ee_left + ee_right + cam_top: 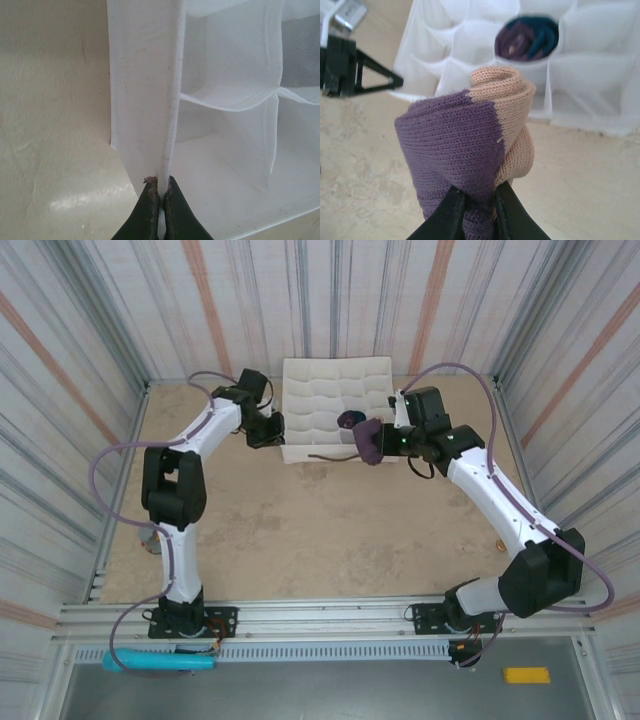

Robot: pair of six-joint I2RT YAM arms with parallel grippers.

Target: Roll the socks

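Our left wrist shows the left tool [160, 187] pinching the organizer [145, 75] by its rim, the nine o'clock edge overhead. The right tool [480, 192] pinches the rolled peach-toed sock [470, 140] at five o'clock; the teal-heeled sock [527, 37] sits in a cell. Bare table [300, 530] spreads toward six.

white cell organizer [335, 380]: far centre | yellow block [526, 675]: near right

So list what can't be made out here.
- Right wrist view: lower end of the rolled sock, behind the right gripper fingers and cut off by the bottom edge.
- Right wrist view: most of the stowed sock, sunk behind organizer cell walls.
- Left wrist view: organizer's far cells, cut off by the frame; left gripper covers the rim's near end.
- Top external view: dark strand by the organizer, too small to identify.
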